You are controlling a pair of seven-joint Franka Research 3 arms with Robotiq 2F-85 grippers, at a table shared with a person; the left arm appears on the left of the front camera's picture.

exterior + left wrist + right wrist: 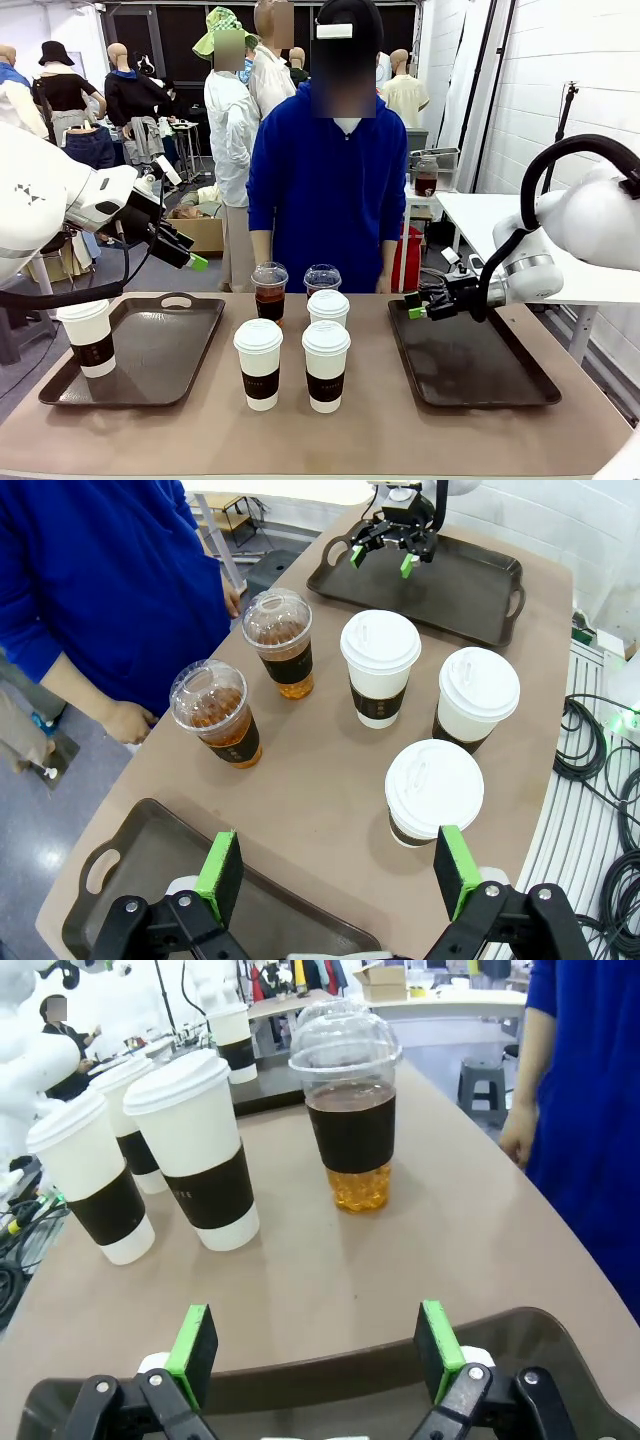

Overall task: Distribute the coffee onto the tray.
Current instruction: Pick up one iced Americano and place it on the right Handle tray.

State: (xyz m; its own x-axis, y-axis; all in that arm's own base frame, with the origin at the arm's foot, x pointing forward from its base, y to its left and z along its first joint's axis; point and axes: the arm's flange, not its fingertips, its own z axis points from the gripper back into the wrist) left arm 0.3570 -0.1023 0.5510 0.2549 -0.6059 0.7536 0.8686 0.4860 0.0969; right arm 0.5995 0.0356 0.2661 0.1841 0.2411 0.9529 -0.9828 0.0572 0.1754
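On the brown table (200, 440), the dark left tray (165, 345) bears one banded paper cup (90, 338), upright. Between it and the right tray (480, 370) stand three white-lidded paper cups (326, 365) and two dome-lidded clear cups of coffee (269, 292), axes vertical, one half hidden behind a paper cup. The left gripper (198, 263) hangs raised, angled downward, pads spread. The right gripper (416, 312) sits low at its tray's far inner corner, likewise spread.

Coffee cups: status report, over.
Left gripper, right gripper: jaws open. One white lidded paper cup on left dark tray; five cups mid-table. Person standing at far edge.
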